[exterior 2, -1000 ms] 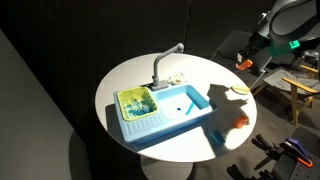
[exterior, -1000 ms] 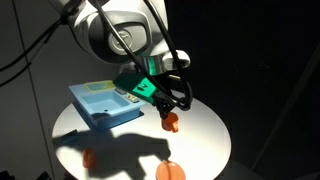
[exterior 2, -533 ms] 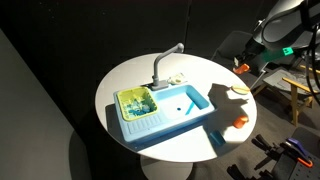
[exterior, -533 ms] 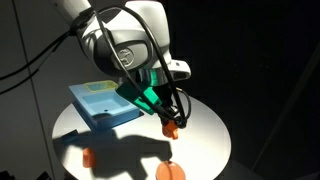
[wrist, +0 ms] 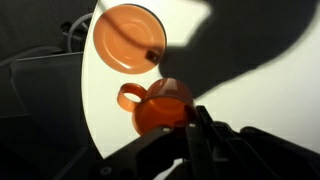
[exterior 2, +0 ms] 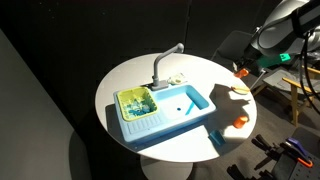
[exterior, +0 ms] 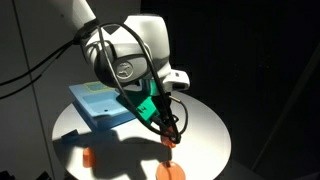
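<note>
My gripper (wrist: 191, 122) is shut on the rim of a small orange cup (wrist: 158, 108), whose loop handle (wrist: 129, 95) points away from the fingers. In both exterior views the cup (exterior: 172, 141) (exterior 2: 240, 72) hangs just above the round white table (exterior: 205, 125), near its edge. An orange saucer (wrist: 127, 38) lies flat on the table just beyond the cup. An exterior view shows the saucer (exterior: 170, 170) right below the gripper (exterior: 170, 134). From the far side it looks pale (exterior 2: 238, 90), and the gripper (exterior 2: 244, 66) hangs over it.
A blue toy sink (exterior 2: 165, 108) with a grey faucet (exterior 2: 166, 60) and a green rack (exterior 2: 135, 101) fills the table's middle. A small orange object (exterior 2: 238, 122) (exterior: 88, 157) sits near the rim. Dark surroundings; a wooden frame (exterior 2: 300, 95) stands beyond the table.
The arm has moved lower, carrying the cup down closer to the saucer. The grip on the cup has stayed the same.
</note>
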Robot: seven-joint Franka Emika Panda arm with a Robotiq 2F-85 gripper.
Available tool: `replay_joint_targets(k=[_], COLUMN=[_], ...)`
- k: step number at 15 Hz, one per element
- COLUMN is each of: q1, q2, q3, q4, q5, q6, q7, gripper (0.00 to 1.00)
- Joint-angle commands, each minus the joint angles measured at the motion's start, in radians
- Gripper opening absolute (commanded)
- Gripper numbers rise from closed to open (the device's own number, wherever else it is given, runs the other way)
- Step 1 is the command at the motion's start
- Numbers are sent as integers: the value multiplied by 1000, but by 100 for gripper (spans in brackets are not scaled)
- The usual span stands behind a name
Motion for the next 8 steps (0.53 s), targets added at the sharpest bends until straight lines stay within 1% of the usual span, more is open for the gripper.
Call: replay_joint_targets(k=[1,8], q1=[-34,-67], q2=[-5,-18], q3=[20,19], q4=[-20,-80], q5=[36,90], q6=[11,14], q7=[-7,-17], gripper=[2,2])
